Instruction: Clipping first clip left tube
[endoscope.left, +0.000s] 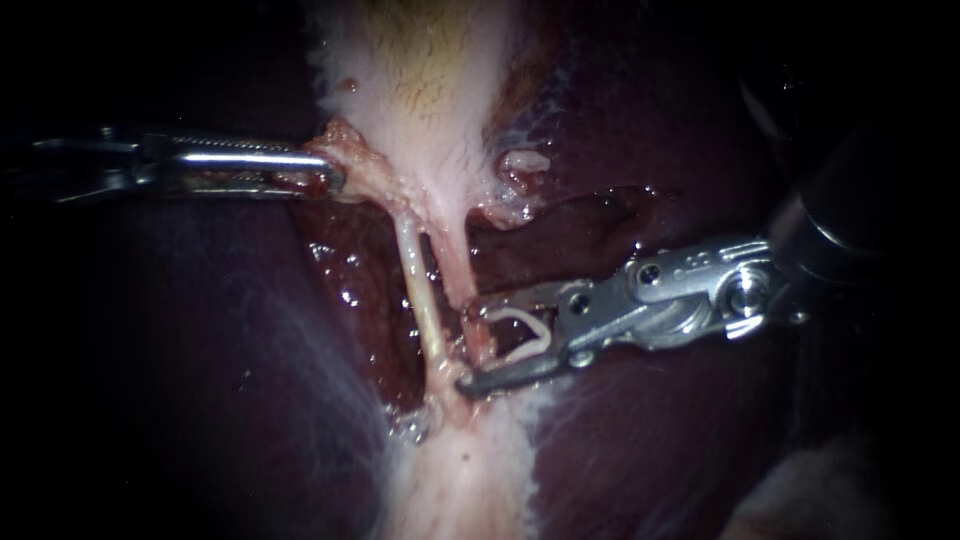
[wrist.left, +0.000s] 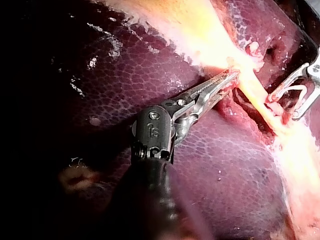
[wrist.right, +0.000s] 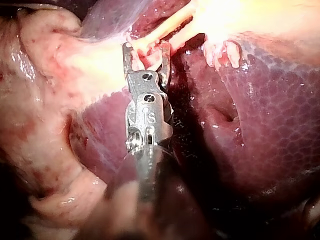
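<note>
Two tubes run down from the pale gallbladder (endoscope.left: 420, 80): a whitish left tube (endoscope.left: 418, 290) and a pinker right tube (endoscope.left: 458, 265). My right instrument (endoscope.left: 470, 342) comes in from the right with its jaws open and a white clip (endoscope.left: 525, 335) seated between them. The jaws straddle the pinker tube, and their tips end just short of the whitish one. In the right wrist view the right instrument (wrist.right: 146, 47) has reddish tube tissue between its jaws. My left instrument (endoscope.left: 330, 178) is shut on a flap of tissue at the gallbladder's neck and holds it to the left; the left wrist view shows the left instrument (wrist.left: 227, 80) gripping there.
Dark red liver (endoscope.left: 200, 350) surrounds the tubes on both sides. Behind them lies a wet, raw hollow (endoscope.left: 360, 300). A small pale tissue tag (endoscope.left: 525, 162) sits right of the gallbladder neck. Whitish tissue (endoscope.left: 460, 470) spreads below the point where the tubes join.
</note>
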